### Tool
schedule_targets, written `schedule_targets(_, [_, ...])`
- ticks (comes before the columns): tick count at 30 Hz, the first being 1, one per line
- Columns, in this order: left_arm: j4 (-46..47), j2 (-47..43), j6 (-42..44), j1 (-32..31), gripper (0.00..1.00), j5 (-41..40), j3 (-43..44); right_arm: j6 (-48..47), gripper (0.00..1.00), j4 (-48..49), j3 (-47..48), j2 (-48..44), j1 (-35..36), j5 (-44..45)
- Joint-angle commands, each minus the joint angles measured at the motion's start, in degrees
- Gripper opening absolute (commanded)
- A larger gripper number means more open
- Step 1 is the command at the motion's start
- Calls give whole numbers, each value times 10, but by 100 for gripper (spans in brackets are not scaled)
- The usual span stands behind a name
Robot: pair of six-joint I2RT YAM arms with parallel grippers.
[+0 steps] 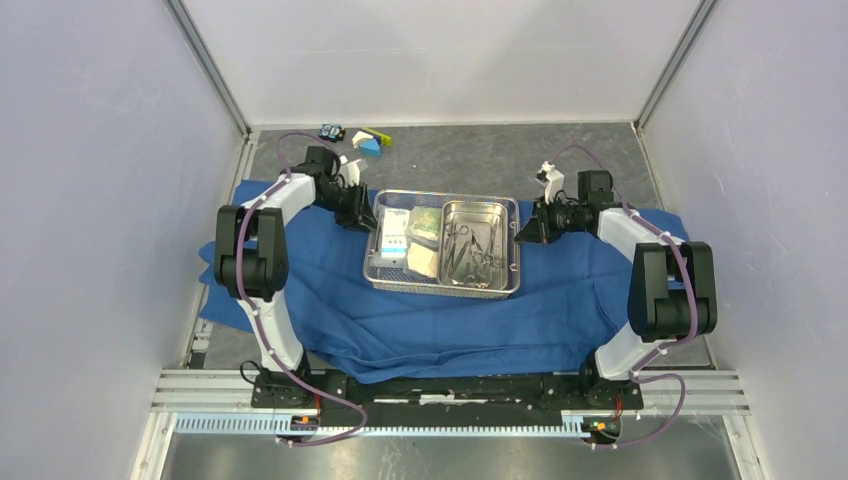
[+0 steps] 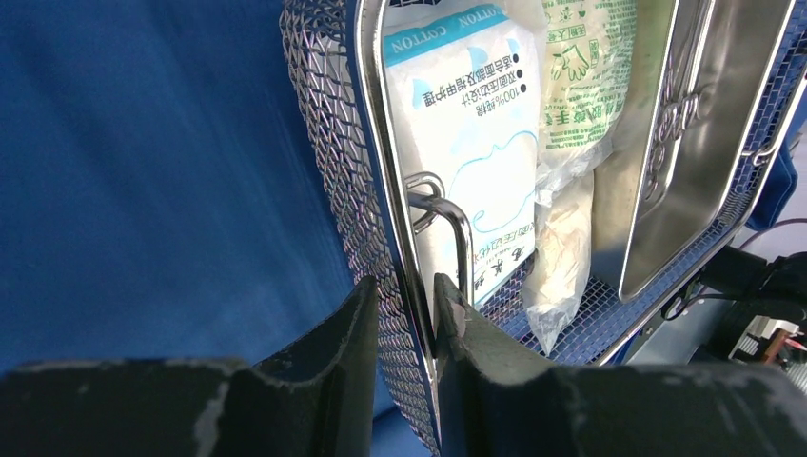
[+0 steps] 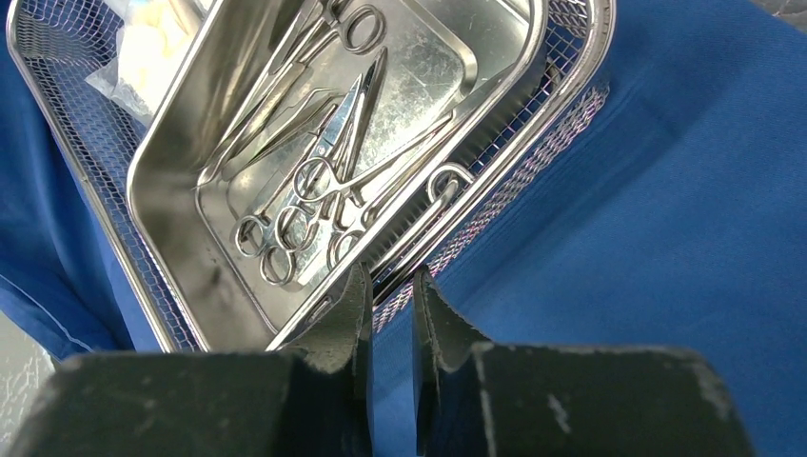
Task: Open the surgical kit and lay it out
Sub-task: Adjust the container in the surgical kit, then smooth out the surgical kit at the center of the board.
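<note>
Top external view first: the blue cloth (image 1: 450,325) lies spread open under both claws, and between them sits the wire-mesh tray (image 1: 440,289), squarely on the cloth. The left claw (image 2: 404,286) is clenched on the tray's end wall, with one finger outside the mesh and one inside, and the wire handle (image 2: 447,214) just past its fingertips. The right claw (image 3: 389,276) pinches the opposite end rim the same way.

This reads as a two-armed lift or shift of the tray. To do it well, both ends should rise together and stay level. The hold is only on thin rim and mesh, so any tilt could slide the load or twist the tray out of a pinch.

Just beyond the right fingertips the steel pan (image 1: 472,208) rests inside the tray. Just beyond the left fingertips lie three packets (image 2: 476,143), two of them end to end, the nearest close behind that handle. The instruments (image 3: 314,181) are piled loose in the pan with their ring handles toward the right claw, and they would likely rattle and slide on a jerk.

In the way? Mainly the soft cloth beneath, which could drag along. The block toy (image 1: 368,143) sits well beyond the left claw, off the cloth and harmless.
</note>
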Motion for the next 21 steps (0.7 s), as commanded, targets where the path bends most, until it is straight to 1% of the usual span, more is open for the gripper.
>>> schedule_targets(1, [35,41,-2,-17,2,-12,18,-89,11,8,-10,13,2,98])
schedule_targets(2, [29,35,4,-17,4,-11,17,-93,17,5,-7,7,-3,98])
schedule_targets(4, [13,18,17,-15,13,-16,14,-95,32,3,1,-11,-18,103])
schedule_targets(5, [5,7,21,-12,22,-20,13,-94,38,5,6,-22,-29,104])
schedule_targets(6, [0,-4,21,-9,27,-27,13,-90,43,7,12,-34,-43,105])
schedule_targets(7, [-3,-19,38,-2,34,-31,13,-82,50,15,17,-45,-55,106])
schedule_targets(10, [0,-58,40,18,63,-55,20,-60,64,40,30,-72,-90,120])
schedule_targets(13, [8,-87,44,36,84,-73,34,-43,73,67,31,-90,-100,188])
schedule_targets(14, [10,-94,44,43,90,-76,40,-40,80,75,27,-92,-100,220])
schedule_targets(16, [18,-101,44,54,95,-90,49,-31,85,88,23,-87,-100,294])
schedule_targets(18, [24,-96,50,57,96,-116,60,-33,85,87,29,-61,-100,353])
schedule_targets(21, [22,-59,86,57,94,-189,93,-47,83,91,38,-17,-100,401])
